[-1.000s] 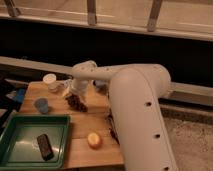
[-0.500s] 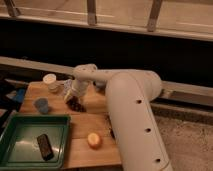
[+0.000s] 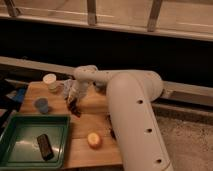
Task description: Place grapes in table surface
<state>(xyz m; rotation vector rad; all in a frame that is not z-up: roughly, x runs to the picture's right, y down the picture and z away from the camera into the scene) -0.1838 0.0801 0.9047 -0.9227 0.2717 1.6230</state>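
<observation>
Tray (image 3: 15, 150) at the left; the grapes (image 3: 75, 107) lie at or just above the table (image 3: 92, 120), near the tray's far corner; the gripper (image 3: 74, 95) sits directly over them, closing on them; released carelessly, the bunch might roll against the tray rim, or snag and lift with the gripper.

The gripper (image 3: 73, 95) hangs over the table surface (image 3: 91, 124), seemingly touching the grapes (image 3: 74, 107).
</observation>
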